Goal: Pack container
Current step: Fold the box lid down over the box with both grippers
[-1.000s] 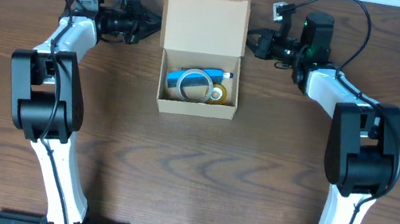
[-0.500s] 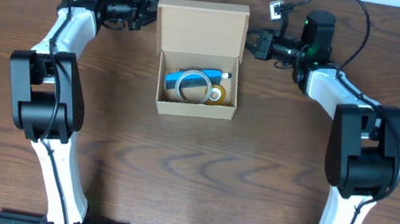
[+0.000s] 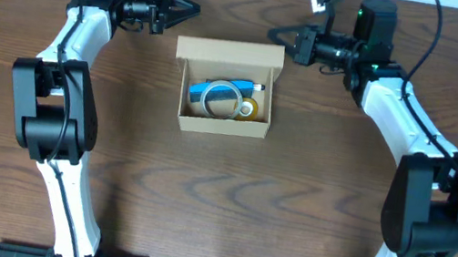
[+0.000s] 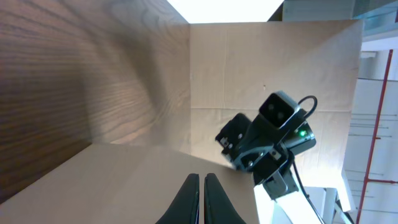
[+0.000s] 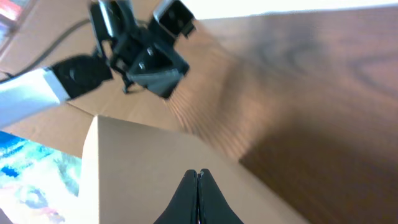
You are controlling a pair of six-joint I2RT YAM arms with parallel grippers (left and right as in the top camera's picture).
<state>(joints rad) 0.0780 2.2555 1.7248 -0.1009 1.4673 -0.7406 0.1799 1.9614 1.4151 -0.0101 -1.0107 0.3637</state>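
The container (image 3: 220, 125) sits on the wooden surface (image 3: 291, 203), near the middle of its far half and between the two arms. It is a tan cardboard box, open at the top, and its hinged flap (image 3: 230, 52) stands up along the far edge, so the overhead view shows the flap only as a narrow band.

Inside, the contents are packed close together. A blue item (image 3: 217, 86) lies across the far part of the box. A pale ring-shaped roll (image 3: 209, 94) rests over it, and a smaller yellow roll (image 3: 252, 107) sits by the right wall. What else lies under them cannot be made out.

The left gripper (image 3: 188, 9) is beyond the flap's left corner, pointing toward the right. Its fingers (image 4: 188, 198) are pressed together with nothing between them. The right gripper (image 3: 276, 36) is just beside the flap's right corner, pointing left. Its fingers (image 5: 188, 198) are also pressed tight, and the flap's cardboard spreads out directly below them in the right wrist view. The pictures do not show whether either gripper touches the flap.
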